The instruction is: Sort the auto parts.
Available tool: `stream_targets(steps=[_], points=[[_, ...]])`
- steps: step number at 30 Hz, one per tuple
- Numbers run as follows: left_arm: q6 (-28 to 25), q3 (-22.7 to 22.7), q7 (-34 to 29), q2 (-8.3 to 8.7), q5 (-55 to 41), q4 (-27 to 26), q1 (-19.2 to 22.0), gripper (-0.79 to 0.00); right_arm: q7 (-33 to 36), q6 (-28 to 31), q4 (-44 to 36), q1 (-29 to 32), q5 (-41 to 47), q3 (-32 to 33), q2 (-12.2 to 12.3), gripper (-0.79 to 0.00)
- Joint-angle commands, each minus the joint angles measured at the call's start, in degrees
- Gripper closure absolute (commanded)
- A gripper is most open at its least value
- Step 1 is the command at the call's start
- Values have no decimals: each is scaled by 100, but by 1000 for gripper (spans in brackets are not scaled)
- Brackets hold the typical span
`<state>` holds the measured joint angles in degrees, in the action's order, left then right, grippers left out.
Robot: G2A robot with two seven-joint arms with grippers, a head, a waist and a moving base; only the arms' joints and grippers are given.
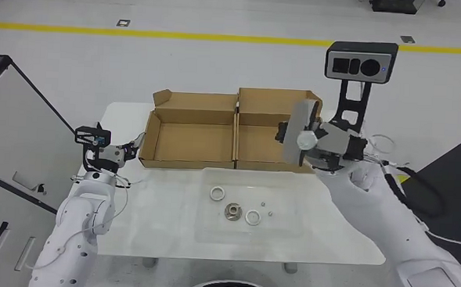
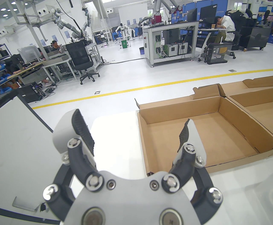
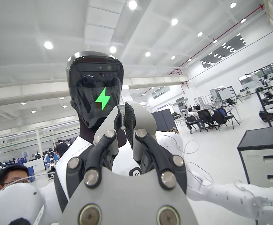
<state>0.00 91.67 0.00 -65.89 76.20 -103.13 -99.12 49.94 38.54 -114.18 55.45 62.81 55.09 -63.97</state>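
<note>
**Sorting station — white table, open workshop floor**

Right gripper (image 3: 123, 109) is clamped on a small threaded bolt (image 3: 122, 117), held up over the right cardboard box (image 1: 266, 137). Left gripper (image 2: 132, 119) has its fingers apart, beside the left cardboard box (image 2: 192, 136). A clear tray (image 1: 288, 234) on the white table (image 1: 350, 248) holds a white ring (image 1: 217, 193), a metal bearing (image 1: 232, 212) and a second white ring (image 1: 253, 218) (small bits nearby). Yellow floor line (image 1: 220, 37) behind — pale floor.

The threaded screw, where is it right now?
The threaded screw is pinched in the right gripper, raised above the outer end of the right cardboard box in the top view.
</note>
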Motion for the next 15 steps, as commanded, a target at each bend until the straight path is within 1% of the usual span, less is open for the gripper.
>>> stream_targets(steps=[1, 7, 15], points=[[0, 0, 0, 0, 0, 0, 0, -785, 104, 33, -3, 18, 200, 12, -29, 0], [0, 0, 0, 0, 0, 0, 0, -785, 366, 21, -24, 101, 842, 12, -129, 0], [0, 0, 0, 0, 0, 0, 0, -785, 380, 15, -22, 104, 873, 14, -135, 0]])
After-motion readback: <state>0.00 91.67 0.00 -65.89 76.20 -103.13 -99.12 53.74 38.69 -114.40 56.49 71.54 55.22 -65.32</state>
